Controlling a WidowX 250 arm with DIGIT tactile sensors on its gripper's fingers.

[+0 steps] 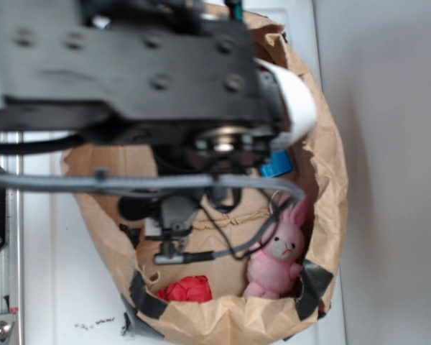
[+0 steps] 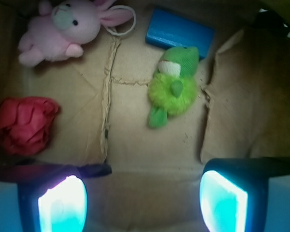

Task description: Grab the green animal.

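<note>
Wrist view, inside a brown paper bag (image 2: 241,96): the green animal (image 2: 173,87) lies on the creased bag floor, its head touching a blue block (image 2: 180,33) behind it. A pink plush bunny (image 2: 63,30) sits at upper left, a crumpled red cloth (image 2: 25,123) at left; both lie well apart from the animal. The gripper (image 2: 142,205) hangs above with jaws spread wide and nothing between them; open floor lies between it and the animal. Exterior view: the arm (image 1: 129,65) covers most of the bag, hiding the animal entirely.

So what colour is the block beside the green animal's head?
Blue block, clearest in the wrist view.
</note>
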